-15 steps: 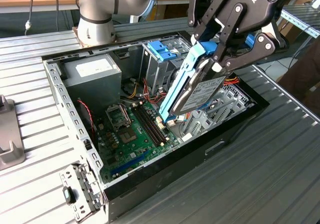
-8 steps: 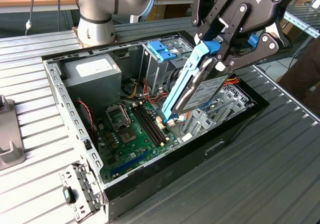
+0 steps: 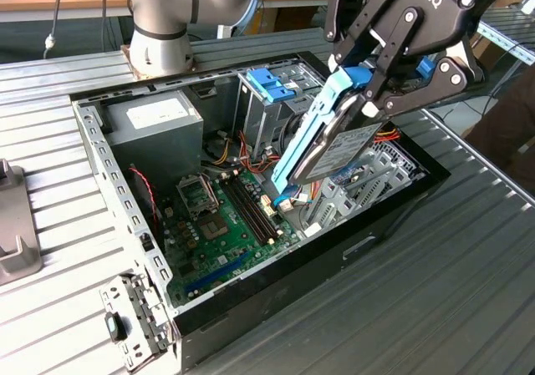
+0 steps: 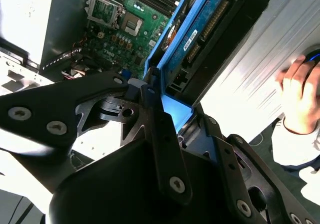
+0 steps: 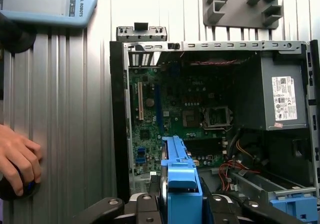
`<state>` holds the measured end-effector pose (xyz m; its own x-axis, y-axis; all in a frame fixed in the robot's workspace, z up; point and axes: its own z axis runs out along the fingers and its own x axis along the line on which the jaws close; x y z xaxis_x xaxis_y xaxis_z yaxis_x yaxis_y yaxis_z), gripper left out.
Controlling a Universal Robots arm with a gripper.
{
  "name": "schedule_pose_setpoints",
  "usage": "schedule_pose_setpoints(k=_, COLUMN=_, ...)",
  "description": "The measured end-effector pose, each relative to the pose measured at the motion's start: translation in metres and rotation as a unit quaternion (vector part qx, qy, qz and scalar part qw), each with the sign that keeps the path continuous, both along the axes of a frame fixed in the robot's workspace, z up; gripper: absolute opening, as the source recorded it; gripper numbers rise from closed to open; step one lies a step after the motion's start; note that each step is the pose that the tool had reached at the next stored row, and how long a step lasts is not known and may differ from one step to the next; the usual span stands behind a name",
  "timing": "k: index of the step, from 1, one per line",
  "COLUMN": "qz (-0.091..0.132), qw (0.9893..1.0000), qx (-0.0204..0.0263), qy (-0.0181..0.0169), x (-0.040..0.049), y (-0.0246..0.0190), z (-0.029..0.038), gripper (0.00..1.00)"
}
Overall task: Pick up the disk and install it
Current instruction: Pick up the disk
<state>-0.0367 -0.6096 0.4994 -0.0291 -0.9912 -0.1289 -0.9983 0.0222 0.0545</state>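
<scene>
Our gripper (image 3: 393, 91), closed on the disk (image 3: 338, 149) at its upper end (long axis slanting down), hangs above the computer case (image 3: 104, 162).

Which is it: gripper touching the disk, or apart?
Touching. In the exterior view the gripper clamps the disk by its upper end, holding it tilted above the case.

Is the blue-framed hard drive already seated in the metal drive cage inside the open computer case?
No: in the exterior view the grey, light-blue-framed disk hangs tilted in the black gripper, above the open case.
</scene>
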Motion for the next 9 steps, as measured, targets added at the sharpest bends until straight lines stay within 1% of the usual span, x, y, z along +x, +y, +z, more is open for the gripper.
schedule_pose_setpoints(k=4, qz=0.0, qw=1.0, qx=-0.0001, qy=0.0002, x=0.0056, y=-0.0002, z=-0.0049, gripper=0.37)
schedule_pose_setpoints(k=7, qz=0.0, qw=1.0, qx=0.0, qy=0.0004, x=0.0123, y=-0.0002, z=-0.0089, gripper=0.37)
schedule_pose_setpoints(k=9, qz=0.0, qw=1.0, qx=0.0, qy=0.0006, x=0.0211, y=-0.0002, z=-0.0123, gripper=0.37)
